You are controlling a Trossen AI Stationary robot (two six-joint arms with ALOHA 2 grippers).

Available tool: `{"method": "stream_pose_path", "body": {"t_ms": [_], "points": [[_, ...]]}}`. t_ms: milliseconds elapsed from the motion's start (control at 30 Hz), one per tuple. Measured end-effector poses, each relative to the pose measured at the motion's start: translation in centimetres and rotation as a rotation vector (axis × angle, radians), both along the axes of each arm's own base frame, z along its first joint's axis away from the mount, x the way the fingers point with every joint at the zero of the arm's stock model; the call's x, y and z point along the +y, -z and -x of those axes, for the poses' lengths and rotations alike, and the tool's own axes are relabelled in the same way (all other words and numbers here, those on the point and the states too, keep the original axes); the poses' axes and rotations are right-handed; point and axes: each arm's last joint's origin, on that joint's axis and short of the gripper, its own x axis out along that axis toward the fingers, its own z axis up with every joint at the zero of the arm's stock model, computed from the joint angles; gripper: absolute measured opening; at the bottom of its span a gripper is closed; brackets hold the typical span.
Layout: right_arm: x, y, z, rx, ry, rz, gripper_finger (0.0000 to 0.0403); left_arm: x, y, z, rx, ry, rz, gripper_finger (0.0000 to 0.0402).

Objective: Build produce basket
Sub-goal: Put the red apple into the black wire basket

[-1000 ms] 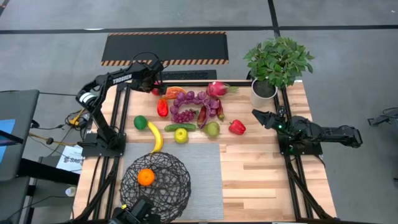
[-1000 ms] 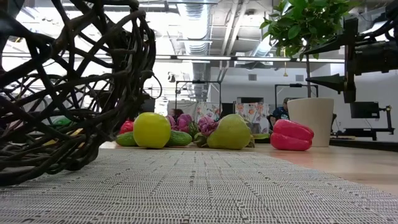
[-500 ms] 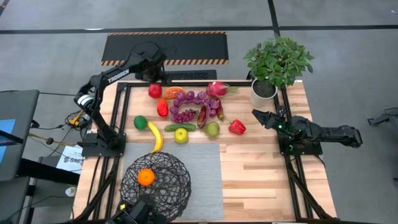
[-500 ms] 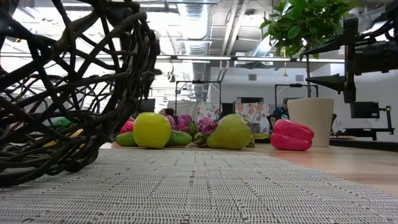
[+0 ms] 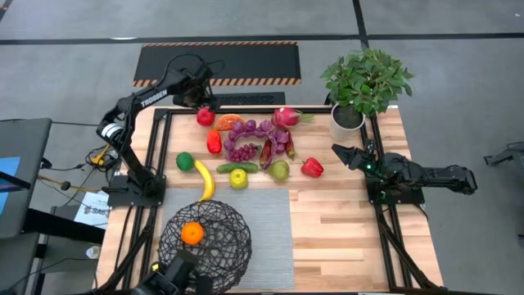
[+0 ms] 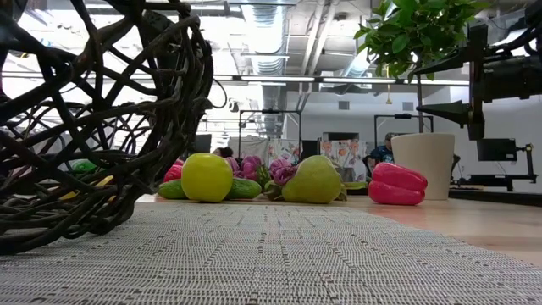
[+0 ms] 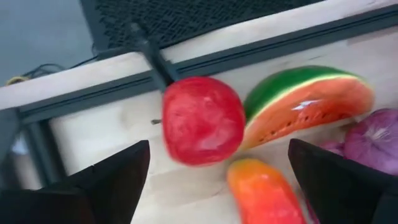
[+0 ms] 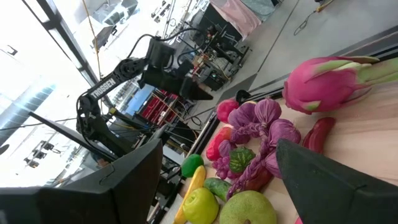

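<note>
While only an orange point(image 5: 191, 233) is sitting in the basket point(image 5: 221, 215) at the table's near edge, the left gripper point(image 7: 214, 171) is hovering open-fingered over the apple point(image 7: 202, 120), the right gripper point(image 5: 340, 152) is waiting open, and most produce is lying unpacked.

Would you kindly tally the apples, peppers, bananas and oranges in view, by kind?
Apples: 2 (red apple, yellow-green apple)
Peppers: 2 (orange-red pepper, red pepper)
Bananas: 1 (banana)
Oranges: 1 (orange, in the basket)
Total: 6
</note>
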Motion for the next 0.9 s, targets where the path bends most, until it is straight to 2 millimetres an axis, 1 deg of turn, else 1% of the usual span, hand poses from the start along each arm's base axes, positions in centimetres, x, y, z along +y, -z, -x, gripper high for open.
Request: {"method": "stream_pose_path", "body": {"t_ms": [133, 300, 367, 533, 667, 733, 900], "points": [[0.0, 0.0, 0.0, 0.000, 0.000, 0.000, 0.0333, 0.3, 0.0, -0.4, -0.021, -0.002, -0.047, 0.0378], [0.0, 0.0, 0.0, 0.000, 0.000, 0.000, 0.0333, 0.6, 0.0, -0.2, -0.018, -0.022, -0.066, 0.0378], [0.0, 0.0, 0.0, 0.000, 0.000, 0.000, 0.0333, 0.8, 0.4, -0.4, -0.002, -0.018, -0.056, 0.0378], [0.0, 0.0, 0.0, 0.000, 0.000, 0.000, 0.0333, 1.1, 3.1, -1.6, 0.037, 0.020, 0.026, 0.0378], [0.0, 0.0, 0.0, 0.000, 0.000, 0.000, 0.0333, 1.5, 4.7, -2.0, 0.095, 0.006, 0.036, 0.0378], [0.0, 0.0, 0.0, -0.001, 0.000, 0.000, 0.0333, 1.5, 5.1, -1.9, 0.123, 0.002, 0.058, 0.0378], [0.0, 0.0, 0.0, 0.000, -0.001, 0.000, 0.0333, 1.5, 4.9, -2.0, 0.119, 0.005, 0.055, 0.0378]]}}
